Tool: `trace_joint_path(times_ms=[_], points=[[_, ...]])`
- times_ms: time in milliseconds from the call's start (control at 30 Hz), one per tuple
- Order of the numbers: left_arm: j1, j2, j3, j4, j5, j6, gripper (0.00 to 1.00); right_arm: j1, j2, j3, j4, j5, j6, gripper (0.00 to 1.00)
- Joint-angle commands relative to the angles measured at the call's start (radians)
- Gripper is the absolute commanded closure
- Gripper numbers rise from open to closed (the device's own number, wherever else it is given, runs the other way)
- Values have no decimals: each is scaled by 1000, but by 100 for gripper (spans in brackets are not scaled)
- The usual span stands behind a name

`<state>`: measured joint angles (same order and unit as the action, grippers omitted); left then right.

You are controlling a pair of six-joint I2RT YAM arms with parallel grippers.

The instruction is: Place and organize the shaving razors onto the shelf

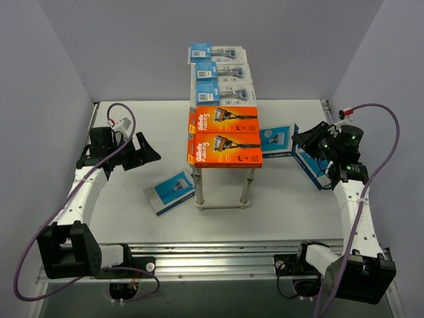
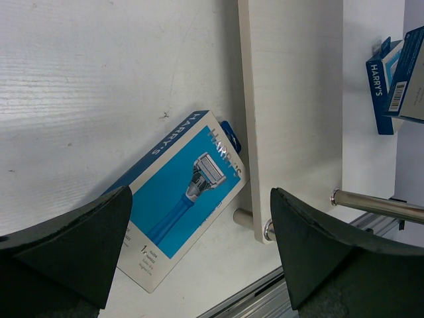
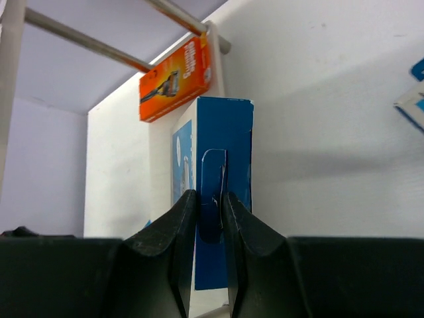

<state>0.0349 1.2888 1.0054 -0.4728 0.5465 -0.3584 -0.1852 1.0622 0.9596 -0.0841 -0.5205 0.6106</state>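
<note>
White table [image 1: 132, 218]: L claw [image 1: 147, 151] wide near Harry's box [image 2: 179, 199]; R claw [image 3: 209, 199] pinches blue box [image 3: 232, 132].

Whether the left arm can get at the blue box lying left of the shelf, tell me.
Probably yes. The left gripper hangs open facing the blue box, which lies flat and uncovered on the table; only its far corner sits close against the shelf.
</note>
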Motion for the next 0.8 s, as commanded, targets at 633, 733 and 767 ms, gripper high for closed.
trace_joint_path(times_ms=[633,733,767], points=[[11,-65,6,10,4,13,6,374,284,-193,624,40,236,100],[13,-57,7,11,4,13,6,385,334,-205,664,65,253,100],[13,-56,6,11,4,13,6,383,346,-208,676,69,256,100]])
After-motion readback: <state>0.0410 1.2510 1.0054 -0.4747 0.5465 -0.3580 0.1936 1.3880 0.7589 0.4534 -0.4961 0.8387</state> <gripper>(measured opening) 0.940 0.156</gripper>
